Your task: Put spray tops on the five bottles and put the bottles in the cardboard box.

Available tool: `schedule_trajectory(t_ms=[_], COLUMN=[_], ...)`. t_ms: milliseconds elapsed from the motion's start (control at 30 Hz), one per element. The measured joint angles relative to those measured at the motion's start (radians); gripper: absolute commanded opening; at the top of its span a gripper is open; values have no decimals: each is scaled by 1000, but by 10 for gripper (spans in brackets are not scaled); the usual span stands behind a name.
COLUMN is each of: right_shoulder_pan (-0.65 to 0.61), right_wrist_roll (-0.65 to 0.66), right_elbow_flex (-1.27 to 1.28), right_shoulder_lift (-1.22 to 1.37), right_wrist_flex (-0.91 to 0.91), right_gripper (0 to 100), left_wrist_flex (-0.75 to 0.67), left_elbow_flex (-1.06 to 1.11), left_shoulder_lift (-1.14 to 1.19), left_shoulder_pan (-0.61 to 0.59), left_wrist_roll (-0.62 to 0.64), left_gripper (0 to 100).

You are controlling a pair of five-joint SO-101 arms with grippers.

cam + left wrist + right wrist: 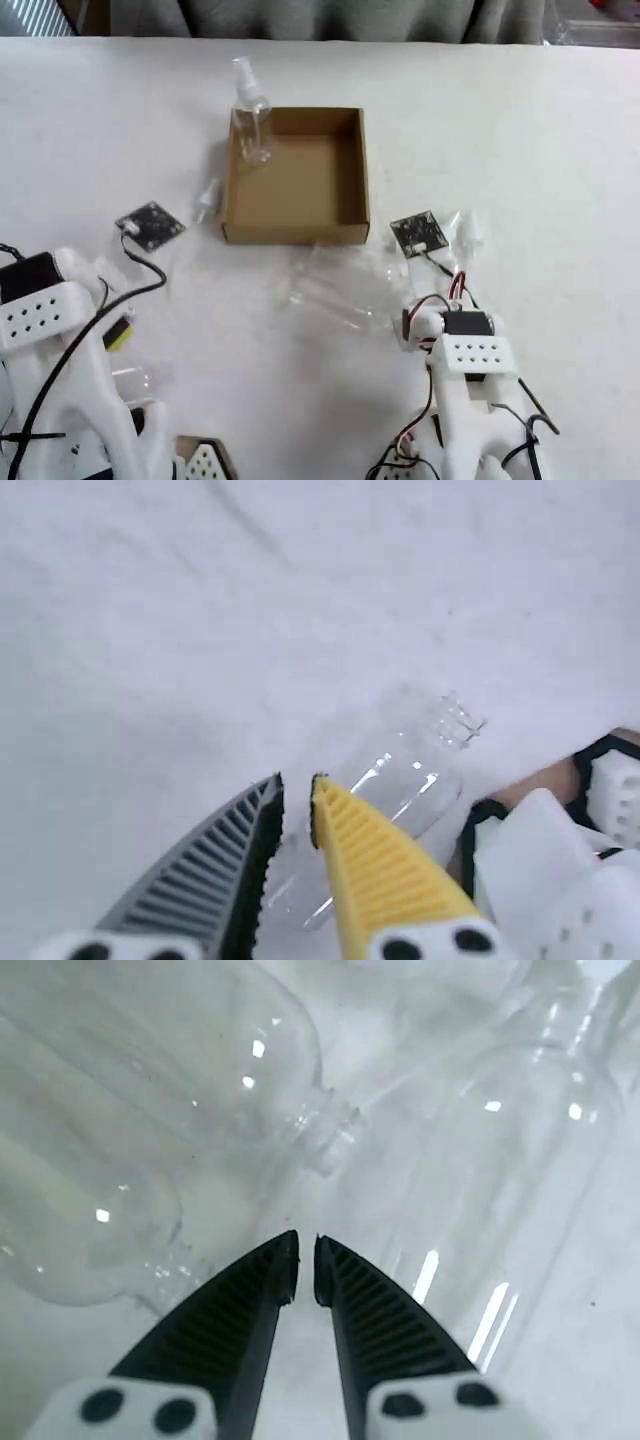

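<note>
A capped clear bottle point(252, 115) with a white spray top stands in the back left corner of the cardboard box point(345, 232). Uncapped clear bottles point(335, 287) lie in front of the box. My right gripper point(300, 1272) hovers just above them, shut and empty, with one bottle's neck point(325, 1135) right ahead and another bottle point(525, 1170) beside it. My left gripper point(296, 802), one finger grey and one yellow, is shut and empty over another lying bottle point(405, 780) near the left arm's base. Loose spray tops lie left of the box point(207, 200) and to its right point(468, 232).
Two small black boards on cables, my wrist cameras, are held above the white table, one left of the box point(150, 225) and one at its front right point(418, 232). The white arm bodies point(470, 370) take up the near corners. The table's far side is bare.
</note>
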Motion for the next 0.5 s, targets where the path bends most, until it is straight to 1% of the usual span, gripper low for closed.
schedule_trajectory(t_ms=[67,233,300,367,500], right_shoulder_pan=[0,0,0,0,0], right_wrist_roll=[0,0,0,0,0], right_elbow_flex=[0,0,0,0,0], right_shoulder_lift=[0,0,0,0,0], right_wrist_flex=[0,0,0,0,0], right_gripper=[17,17,17,17,17], left_wrist_flex=[49,130,146,146,130], left_elbow_flex=[-17,-18,15,40,48], left_shoulder_lift=[0,0,0,0,0], left_shoulder_pan=[0,-2,-9,-35,-143], left_wrist_roll=[23,8,2,2,0], left_gripper=[15,21,21,22,22])
